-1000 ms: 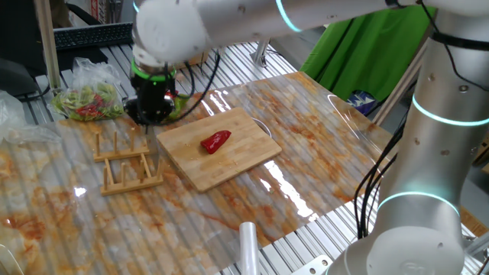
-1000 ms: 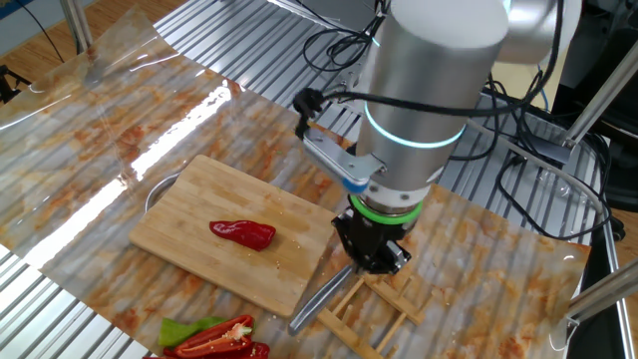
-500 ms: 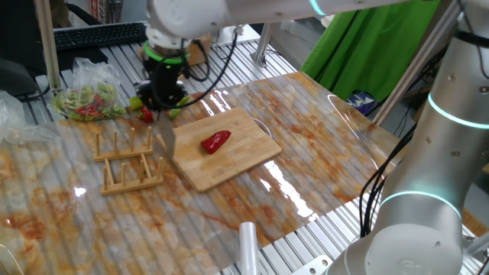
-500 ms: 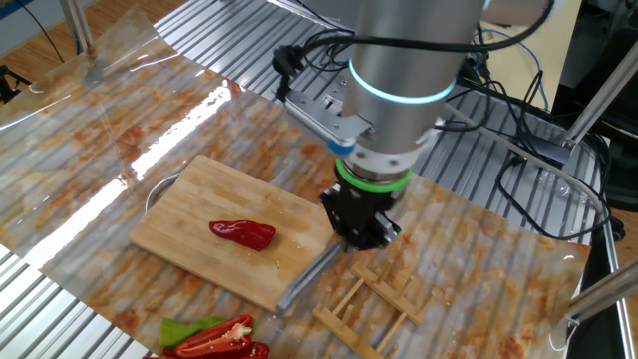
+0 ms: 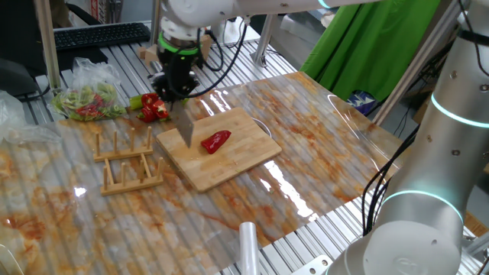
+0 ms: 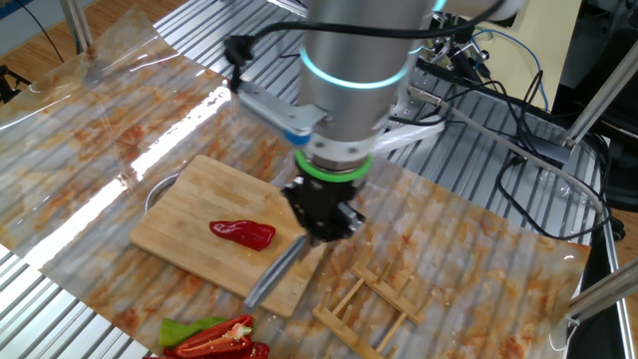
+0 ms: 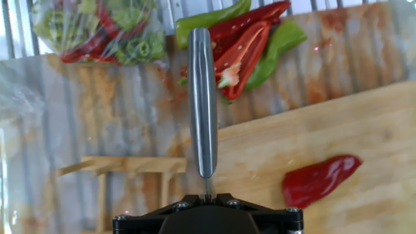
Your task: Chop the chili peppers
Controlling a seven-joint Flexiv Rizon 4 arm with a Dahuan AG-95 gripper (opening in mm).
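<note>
A single glossy red chili pepper point(image 5: 215, 141), whole and tapered, is seen lying flat near the middle of the wooden cutting board point(image 5: 244, 164).

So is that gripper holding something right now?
Gripper: shut on the knife, blade over the board.

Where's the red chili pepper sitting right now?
The chili pepper lies near the middle of the wooden cutting board in one fixed view, just right of the knife that the gripper holds.
</note>
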